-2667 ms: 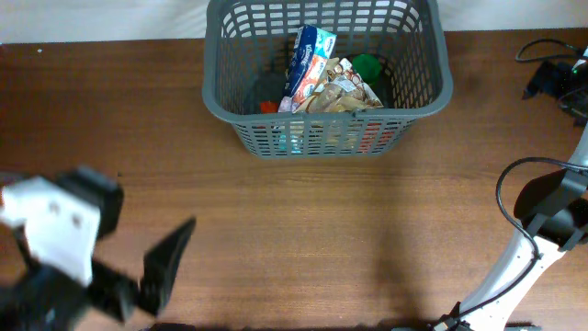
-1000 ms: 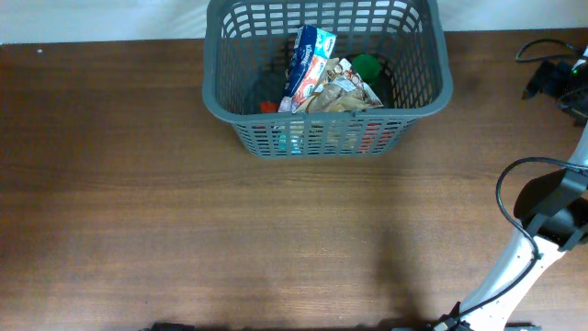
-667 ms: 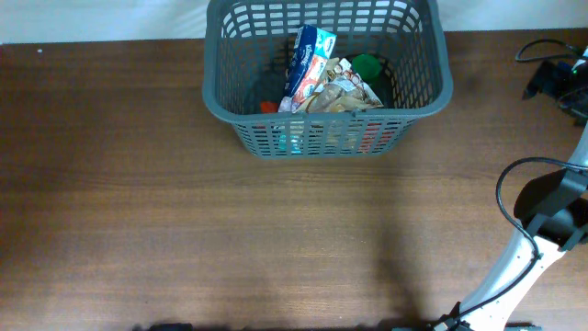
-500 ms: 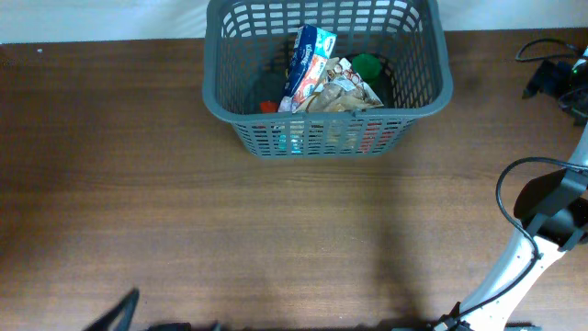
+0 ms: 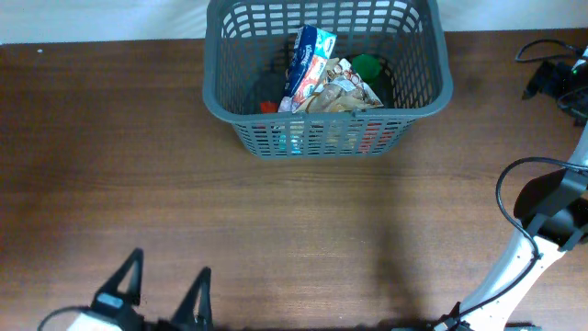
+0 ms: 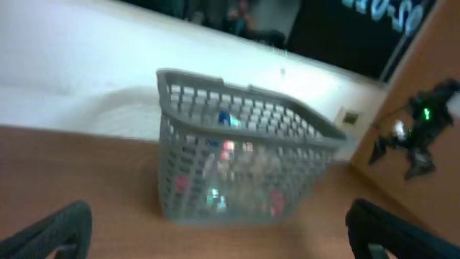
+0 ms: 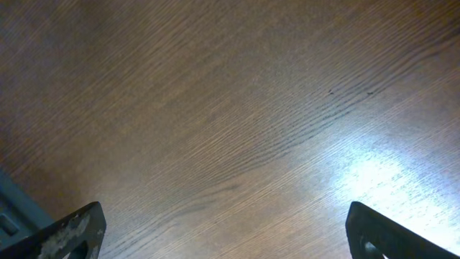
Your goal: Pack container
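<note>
Shopping basket [image 5: 326, 118] at the table's [image 5: 110, 138] far edge, long axis left-right, mouth up, holding perhaps snack packets [image 5: 317, 74]. Left gripper [image 5: 167, 271] raised at the near edge, aimed at the basket, spread wide and empty; right gripper [image 7: 230, 237] likewise released.

Ahead of the spread left jaws, bare table [image 5: 303, 230] reached as far as the basket [image 5: 326, 138]. It was the one obstacle there, its slotted wall upright and its top open above packets [image 5: 312, 69]. Between the spread right jaws lay bare wood.
</note>
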Motion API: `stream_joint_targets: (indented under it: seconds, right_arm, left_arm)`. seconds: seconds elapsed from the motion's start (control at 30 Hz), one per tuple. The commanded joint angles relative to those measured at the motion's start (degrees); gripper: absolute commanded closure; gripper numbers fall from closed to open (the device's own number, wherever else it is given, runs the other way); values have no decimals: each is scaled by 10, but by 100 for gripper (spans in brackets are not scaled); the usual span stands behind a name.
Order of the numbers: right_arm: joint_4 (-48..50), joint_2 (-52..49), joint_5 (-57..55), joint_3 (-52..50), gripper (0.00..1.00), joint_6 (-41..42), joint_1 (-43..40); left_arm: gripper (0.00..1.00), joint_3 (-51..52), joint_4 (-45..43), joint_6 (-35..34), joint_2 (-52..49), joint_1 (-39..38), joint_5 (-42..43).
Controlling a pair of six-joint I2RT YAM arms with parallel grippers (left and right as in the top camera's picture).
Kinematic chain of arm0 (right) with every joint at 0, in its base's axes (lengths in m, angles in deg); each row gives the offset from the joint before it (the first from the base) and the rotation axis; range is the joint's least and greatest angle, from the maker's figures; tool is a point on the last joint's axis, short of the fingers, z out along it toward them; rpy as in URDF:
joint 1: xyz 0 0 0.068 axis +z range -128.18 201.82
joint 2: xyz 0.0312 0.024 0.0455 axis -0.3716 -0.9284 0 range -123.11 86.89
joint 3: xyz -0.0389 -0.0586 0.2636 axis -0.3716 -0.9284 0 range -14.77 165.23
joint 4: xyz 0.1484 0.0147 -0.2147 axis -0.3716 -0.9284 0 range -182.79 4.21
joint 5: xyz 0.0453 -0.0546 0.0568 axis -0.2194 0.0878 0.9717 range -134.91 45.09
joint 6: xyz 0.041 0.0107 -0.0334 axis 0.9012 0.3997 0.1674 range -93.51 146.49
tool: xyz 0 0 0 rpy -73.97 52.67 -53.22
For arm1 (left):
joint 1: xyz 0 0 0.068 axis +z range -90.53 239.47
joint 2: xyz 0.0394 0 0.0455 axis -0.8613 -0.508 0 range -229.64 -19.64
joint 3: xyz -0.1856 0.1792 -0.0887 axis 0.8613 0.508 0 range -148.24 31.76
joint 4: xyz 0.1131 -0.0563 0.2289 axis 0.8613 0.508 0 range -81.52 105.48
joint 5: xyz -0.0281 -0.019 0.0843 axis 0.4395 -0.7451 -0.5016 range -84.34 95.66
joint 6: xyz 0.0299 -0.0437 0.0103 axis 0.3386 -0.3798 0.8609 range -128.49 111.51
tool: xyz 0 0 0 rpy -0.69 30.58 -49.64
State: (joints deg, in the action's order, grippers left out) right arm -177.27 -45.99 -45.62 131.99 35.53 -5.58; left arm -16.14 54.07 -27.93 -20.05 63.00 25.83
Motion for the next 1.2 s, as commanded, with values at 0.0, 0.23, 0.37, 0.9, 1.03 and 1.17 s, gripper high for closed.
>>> stream_joint_targets:
  seconds: [0.0,0.23,0.37,0.9,1.03,1.17]
  right_arm:
    - [0,3,-9,-2,2,3,0]
    - [0,3,-9,-2,1,3,0]
    - [0,3,-9,-2,1,3,0]
    - [0,3,-9,-2,1,3,0]
    - [0,3,-9,-2,1,3,0]
    - [0,3,-9,-2,1,3,0]
  left_arm:
    - [1,45,-49,-43,-2,2,-49]
    - [1,109,-114,-2,0,-6,-110]
    - [1,148,-161,65,0,-12,-108]
    - [1,336,-306,257,1,-12,-75]
    - [1,379,-375,293,1,-12,-75]
    - [1,410,-422,299,1,-11,-76]
